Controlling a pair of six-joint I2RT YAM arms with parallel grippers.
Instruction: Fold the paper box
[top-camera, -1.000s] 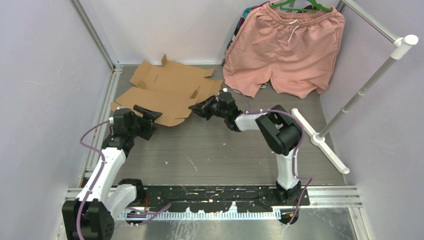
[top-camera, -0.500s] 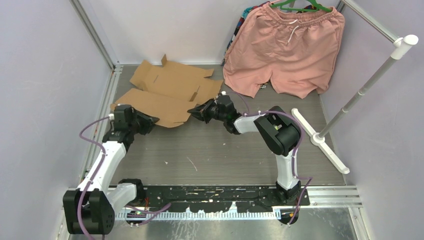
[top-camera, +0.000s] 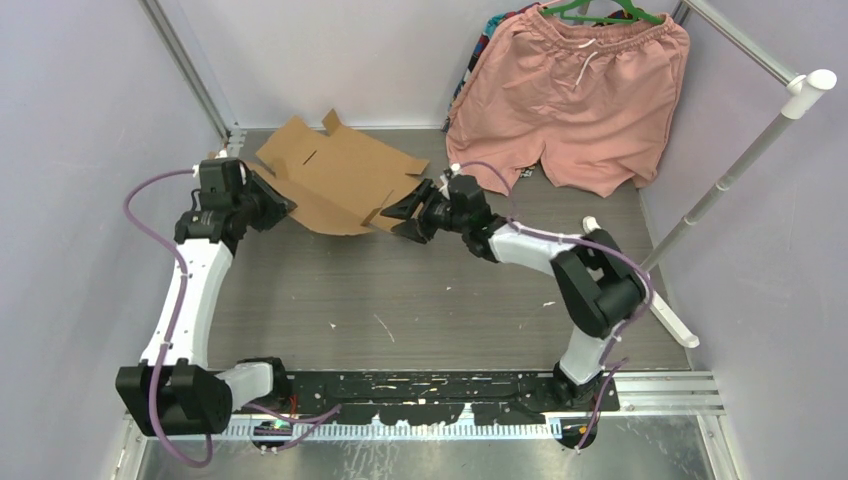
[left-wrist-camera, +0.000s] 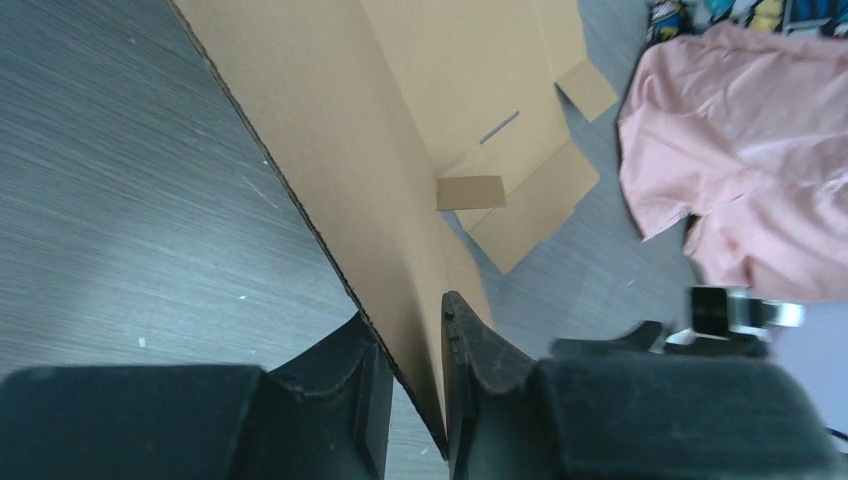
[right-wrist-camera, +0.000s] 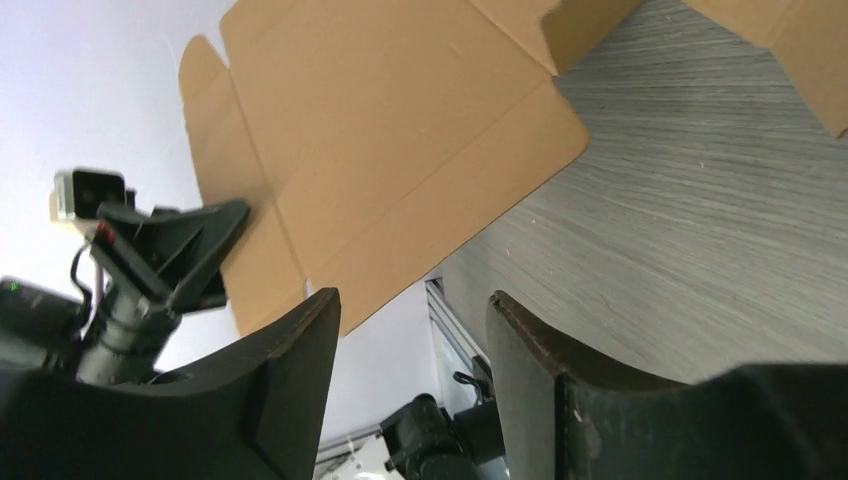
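The paper box (top-camera: 335, 175) is a brown die-cut cardboard sheet at the back of the table, its near left part raised off the surface. My left gripper (top-camera: 272, 204) is shut on the sheet's left edge. In the left wrist view the cardboard (left-wrist-camera: 400, 150) runs down between the closed fingers of that gripper (left-wrist-camera: 415, 360). My right gripper (top-camera: 405, 213) stands open at the sheet's right edge. In the right wrist view the cardboard (right-wrist-camera: 380, 130) lies beyond that gripper (right-wrist-camera: 415, 310), with nothing between its fingers.
Pink shorts (top-camera: 570, 100) hang on a hanger at the back right, close to the right arm. A white rack pole (top-camera: 740, 170) slants down to its foot (top-camera: 640, 280) on the right. A metal frame post (top-camera: 190, 70) and the wall stand close on the left.
The left gripper closed on the sheet's left edge, then lifted it back and to the left, tilting the cardboard up. The right gripper opened and let go of the right edge.
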